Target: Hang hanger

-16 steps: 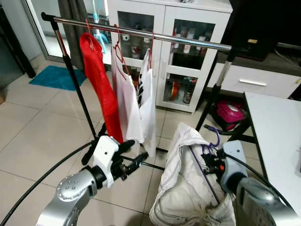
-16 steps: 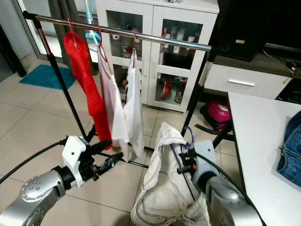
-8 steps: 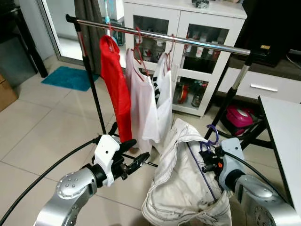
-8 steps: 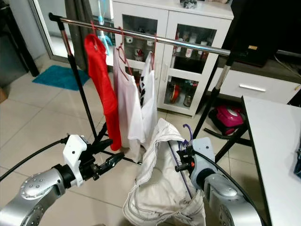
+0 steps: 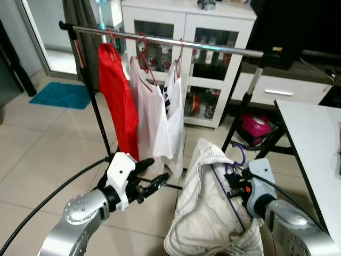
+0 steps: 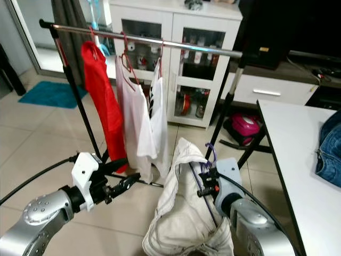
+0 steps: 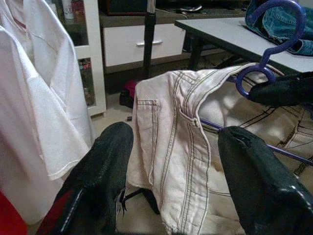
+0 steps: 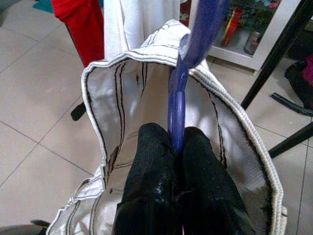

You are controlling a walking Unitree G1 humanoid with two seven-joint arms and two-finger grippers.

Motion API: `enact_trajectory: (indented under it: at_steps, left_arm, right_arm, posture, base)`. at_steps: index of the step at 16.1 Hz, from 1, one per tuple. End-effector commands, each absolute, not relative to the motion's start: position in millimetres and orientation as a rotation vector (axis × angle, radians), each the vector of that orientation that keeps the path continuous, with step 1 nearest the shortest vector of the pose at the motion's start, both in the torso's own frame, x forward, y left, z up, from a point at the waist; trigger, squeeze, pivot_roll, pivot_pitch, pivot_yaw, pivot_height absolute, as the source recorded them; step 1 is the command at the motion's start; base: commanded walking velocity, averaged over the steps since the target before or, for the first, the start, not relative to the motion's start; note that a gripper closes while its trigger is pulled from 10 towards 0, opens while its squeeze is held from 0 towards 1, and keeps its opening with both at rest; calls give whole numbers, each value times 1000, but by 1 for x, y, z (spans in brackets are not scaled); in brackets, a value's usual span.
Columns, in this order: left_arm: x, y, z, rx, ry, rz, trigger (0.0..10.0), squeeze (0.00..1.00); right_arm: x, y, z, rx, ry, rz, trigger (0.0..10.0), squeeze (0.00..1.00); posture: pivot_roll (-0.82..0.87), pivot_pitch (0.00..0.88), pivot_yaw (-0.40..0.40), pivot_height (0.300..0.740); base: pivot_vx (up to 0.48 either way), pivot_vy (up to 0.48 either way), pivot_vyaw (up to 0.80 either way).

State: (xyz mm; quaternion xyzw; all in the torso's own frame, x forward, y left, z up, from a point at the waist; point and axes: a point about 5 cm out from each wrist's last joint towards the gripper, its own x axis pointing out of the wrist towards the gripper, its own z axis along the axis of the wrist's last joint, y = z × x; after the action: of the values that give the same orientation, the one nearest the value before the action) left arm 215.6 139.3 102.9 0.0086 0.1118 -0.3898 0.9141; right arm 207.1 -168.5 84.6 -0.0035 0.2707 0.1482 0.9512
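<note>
A purple hanger (image 5: 238, 160) carries pale cream trousers (image 5: 205, 213), and my right gripper (image 8: 173, 147) is shut on the hanger's neck just under the hook. The hook (image 7: 270, 34) points up, well below the chrome clothes rail (image 5: 176, 41). On the rail hang a red garment (image 5: 118, 101) and two white shirts (image 5: 154, 117) on red hangers. My left gripper (image 5: 150, 176) is open with nothing between its fingers (image 7: 100, 181), held low in front of the rack, left of the trousers.
A white glass-door cabinet (image 5: 208, 58) stands behind the rail. A white table (image 6: 303, 160) with a blue denim garment (image 6: 330, 152) is at the right. A pink appliance (image 5: 256, 126) sits by the rack's foot; a teal mat (image 5: 58, 95) lies far left.
The camera has shifted, so the rack sits a little differently in view. My right gripper still holds the hanger low, and the left gripper stays open in the same pose.
</note>
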Motion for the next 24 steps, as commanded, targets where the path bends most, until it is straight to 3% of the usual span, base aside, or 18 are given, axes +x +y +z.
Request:
enact_trajectory:
  at_steps: [1, 9, 15, 18, 19, 21, 24]
  left_arm:
    - [216, 140, 103, 23, 235, -814, 10000, 0]
    - [214, 140, 104, 25, 238, -809, 10000, 0]
    - [222, 135, 107, 42, 206, -773, 10000, 0]
    - [233, 142, 94, 99, 252, -701, 10000, 0]
    - [236, 141, 93, 83, 254, -720, 10000, 1000]
    - [252, 133, 96, 92, 218, -756, 10000, 1000]
    - [250, 114, 100, 48, 203, -903, 10000, 1000]
  right_arm:
    - [210, -166, 93, -13, 504, 315, 10000, 0]
    - [214, -162, 93, -7, 502, 333, 10000, 0]
    - [221, -156, 101, -31, 467, 424, 10000, 0]
    - [224, -140, 116, -23, 402, 594, 10000, 0]
    - [224, -136, 121, -27, 383, 637, 10000, 0]
    - [225, -125, 133, -15, 329, 721, 10000, 0]
    - [230, -119, 141, -22, 298, 731, 10000, 0]
  posture:
    - [-84, 0, -8, 740]
    - [-66, 0, -22, 740]
    - [-61, 0, -44, 740]
    - [-79, 0, -41, 740]
    - [-85, 0, -31, 740]
    - [-90, 0, -31, 740]
    - [-106, 0, -16, 740]
  base:
    - [0, 285, 0]
    - [0, 323, 0]
    - [0, -240, 0]
    - [0, 0, 0]
    - [0, 0, 0]
    - [0, 0, 0]
    - [0, 0, 0]
